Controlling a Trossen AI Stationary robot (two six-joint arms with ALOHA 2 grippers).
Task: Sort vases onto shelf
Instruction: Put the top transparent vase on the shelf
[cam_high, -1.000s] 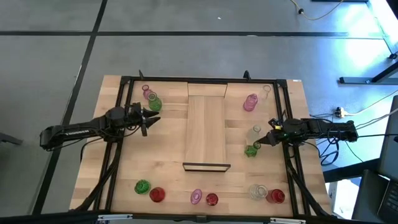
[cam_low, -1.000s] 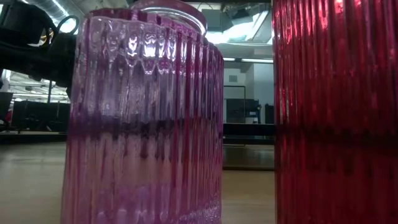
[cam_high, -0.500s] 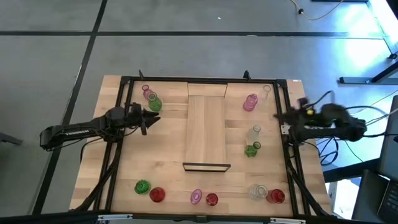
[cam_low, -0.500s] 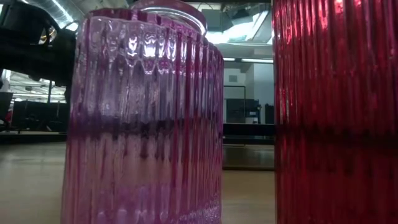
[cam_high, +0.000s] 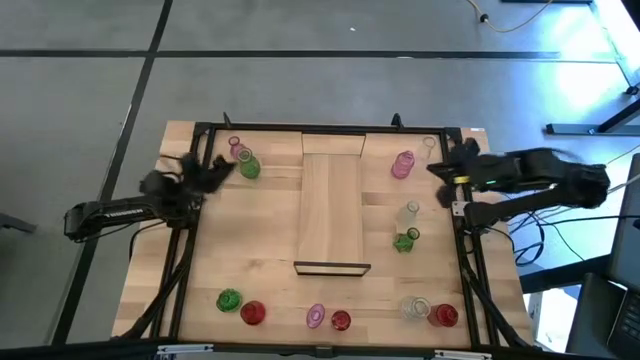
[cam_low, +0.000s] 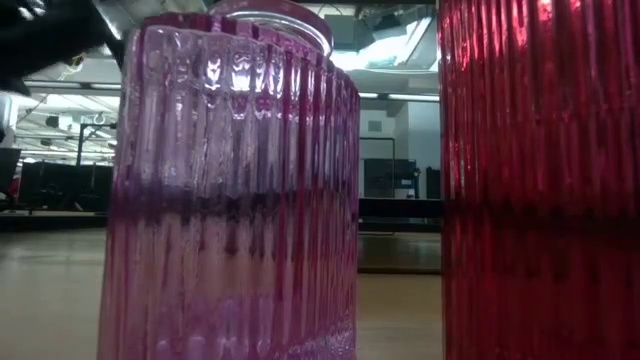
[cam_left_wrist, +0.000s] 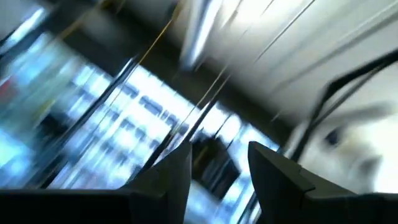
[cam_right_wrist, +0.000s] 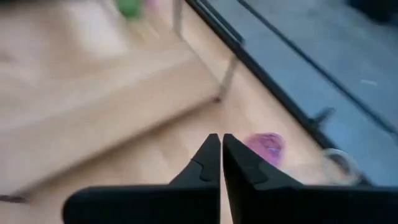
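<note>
Two tools, right tool (cam_right_wrist: 221, 163) closed near pink vase (cam_right_wrist: 266, 148), shelf (cam_high: 332, 205) bare

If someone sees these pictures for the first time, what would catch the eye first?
Most likely the shelf, a pale plank lying bare in the middle of the table, with small coloured vases scattered all around it, not one on it. In the low view, a ribbed pink vase and a red vase fill nearly the whole picture. The left gripper hangs open near the far left vases; the right gripper is shut and empty.
</note>
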